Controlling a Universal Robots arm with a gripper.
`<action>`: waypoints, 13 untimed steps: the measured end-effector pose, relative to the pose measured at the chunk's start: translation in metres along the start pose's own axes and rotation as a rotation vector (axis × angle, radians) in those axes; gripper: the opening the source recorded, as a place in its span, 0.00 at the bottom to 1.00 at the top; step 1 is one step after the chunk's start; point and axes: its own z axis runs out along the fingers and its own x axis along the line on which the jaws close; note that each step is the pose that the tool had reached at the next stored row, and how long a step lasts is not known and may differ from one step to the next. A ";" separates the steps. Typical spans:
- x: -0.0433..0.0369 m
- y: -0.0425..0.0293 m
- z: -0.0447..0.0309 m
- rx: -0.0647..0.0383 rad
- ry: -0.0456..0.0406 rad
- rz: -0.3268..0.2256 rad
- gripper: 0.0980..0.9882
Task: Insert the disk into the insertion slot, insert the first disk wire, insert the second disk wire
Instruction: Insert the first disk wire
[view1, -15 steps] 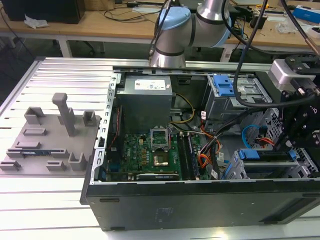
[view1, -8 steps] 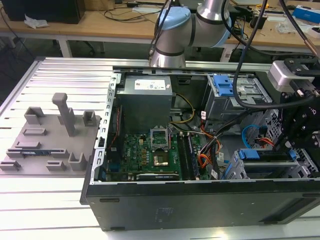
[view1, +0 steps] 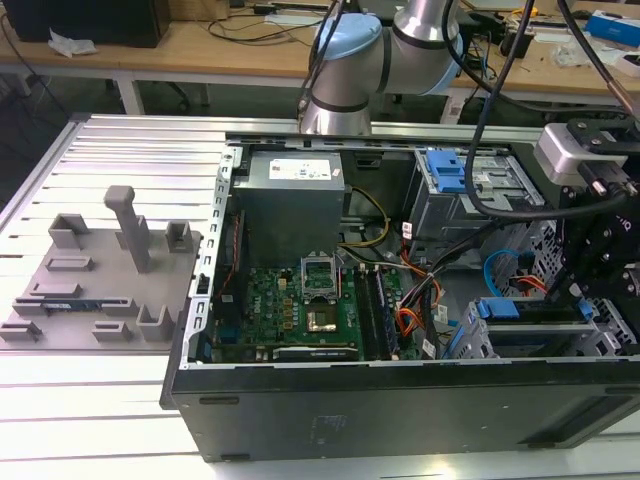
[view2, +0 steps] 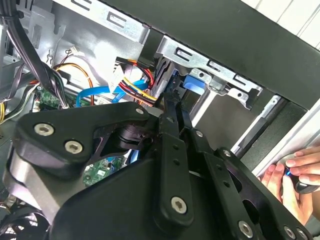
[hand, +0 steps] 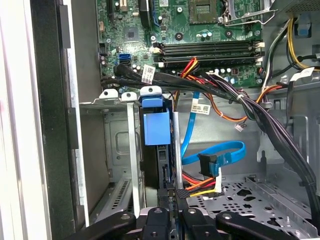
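The gripper (hand: 171, 202) has its jaws drawn in tight, pinching what looks to me like the black plug (hand: 186, 192) of the red, yellow and orange wires (hand: 204, 183). It holds the plug right at the end of the disk (hand: 154, 127), presumably to line it up with the socket there. The disk stands on edge inside the insertion slot (hand: 117, 150), seated, I'd judge, with its blue carrier showing. Just beside it, the blue flat cable (hand: 220, 150) hangs loose, its own plug free. The open computer case (view1: 400, 400) lies on its side, giving reach from above.
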 end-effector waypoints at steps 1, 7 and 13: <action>0.0000 0.0000 0.0002 0.000 -0.0001 0.000 0.07; 0.0000 -0.0001 0.0004 -0.003 0.0002 0.000 0.07; 0.0003 -0.0001 0.0046 -0.003 0.0002 0.000 0.07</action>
